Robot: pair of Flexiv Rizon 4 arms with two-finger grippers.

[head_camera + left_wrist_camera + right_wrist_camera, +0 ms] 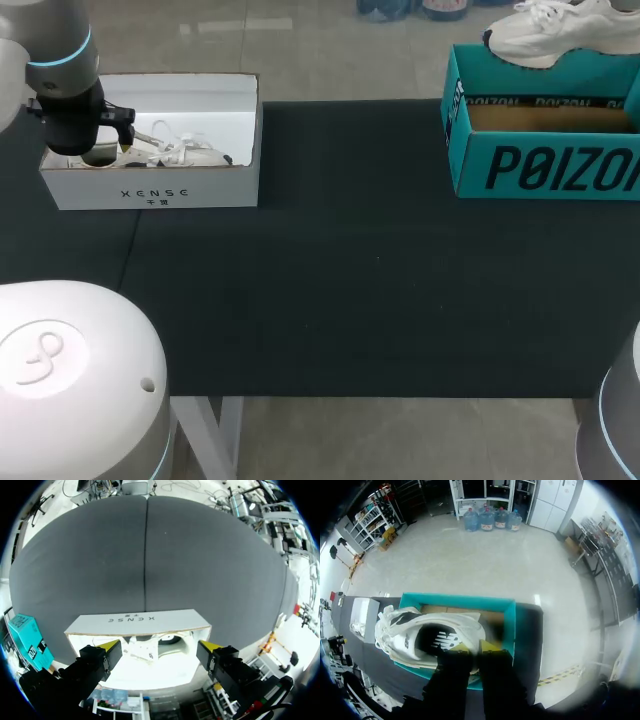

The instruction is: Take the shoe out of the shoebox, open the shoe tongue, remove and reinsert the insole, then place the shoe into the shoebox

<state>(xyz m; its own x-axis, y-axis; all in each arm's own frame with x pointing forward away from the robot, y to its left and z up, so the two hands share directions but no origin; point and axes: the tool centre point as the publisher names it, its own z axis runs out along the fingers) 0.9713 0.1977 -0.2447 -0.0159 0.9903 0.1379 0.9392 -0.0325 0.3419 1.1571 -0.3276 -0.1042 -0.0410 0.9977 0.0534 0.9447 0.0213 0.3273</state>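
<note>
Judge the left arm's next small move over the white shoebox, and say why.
Probably hold the left gripper still over the white shoebox. Its fingers stand open over the box, and the white shoe lies inside ahead of them, apparently untouched, but the right arm is still busy moving its own shoe.

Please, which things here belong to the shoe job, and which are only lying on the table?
Job: teal shoebox; held shoe in right pincer; white shoebox; boxed shoe below open left pincer.
Only lying there: black mat.
</note>
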